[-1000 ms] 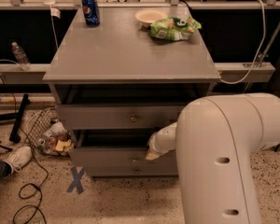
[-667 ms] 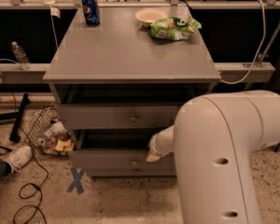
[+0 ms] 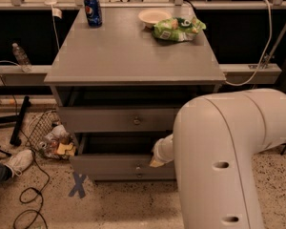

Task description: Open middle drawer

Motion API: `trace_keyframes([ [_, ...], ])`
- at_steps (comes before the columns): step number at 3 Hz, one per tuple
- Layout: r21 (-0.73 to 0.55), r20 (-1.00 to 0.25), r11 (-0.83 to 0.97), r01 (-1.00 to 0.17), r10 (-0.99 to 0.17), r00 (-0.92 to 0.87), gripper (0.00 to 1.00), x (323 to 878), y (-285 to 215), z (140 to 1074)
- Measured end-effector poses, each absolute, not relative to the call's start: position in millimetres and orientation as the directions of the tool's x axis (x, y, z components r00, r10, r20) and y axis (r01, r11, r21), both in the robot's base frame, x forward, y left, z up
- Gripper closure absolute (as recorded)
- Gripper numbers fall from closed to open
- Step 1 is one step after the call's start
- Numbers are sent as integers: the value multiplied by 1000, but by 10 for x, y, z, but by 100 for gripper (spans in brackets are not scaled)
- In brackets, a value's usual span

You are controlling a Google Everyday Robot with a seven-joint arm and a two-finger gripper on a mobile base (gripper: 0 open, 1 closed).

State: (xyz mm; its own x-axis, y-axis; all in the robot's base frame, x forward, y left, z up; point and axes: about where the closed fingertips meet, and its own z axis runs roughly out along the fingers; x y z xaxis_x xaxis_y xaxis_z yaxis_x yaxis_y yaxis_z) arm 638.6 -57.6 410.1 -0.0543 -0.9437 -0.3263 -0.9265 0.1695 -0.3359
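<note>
The middle drawer (image 3: pixel 114 167) is the lower of the two grey fronts I see, with a small round knob (image 3: pixel 139 167). It stands pulled out from the cabinet, with a dark gap above it. My gripper (image 3: pixel 156 159) is at the top edge of this front, just right of the knob, and touches or nearly touches it. My big white arm (image 3: pixel 229 156) hides the drawer's right part. The wider grey drawer front (image 3: pixel 119 119) above it also sticks out a little.
On the cabinet top (image 3: pixel 128 56) stand a blue can (image 3: pixel 92 10), a white bowl (image 3: pixel 154 17) and a green snack bag (image 3: pixel 178 28). A wire basket of rubbish (image 3: pixel 50 137), cables, a shoe (image 3: pixel 18 160) and a blue floor cross (image 3: pixel 78 185) lie to the left.
My arm's white shell has shifted a little to the left in the view. The gripper stays at the middle drawer's front, and the drawer looks a little farther out than before.
</note>
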Motion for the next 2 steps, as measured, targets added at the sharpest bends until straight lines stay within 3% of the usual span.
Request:
trace_keyframes([
  [2,-324,-326,181,-928,-943,-69,100,6284,-606,4109],
])
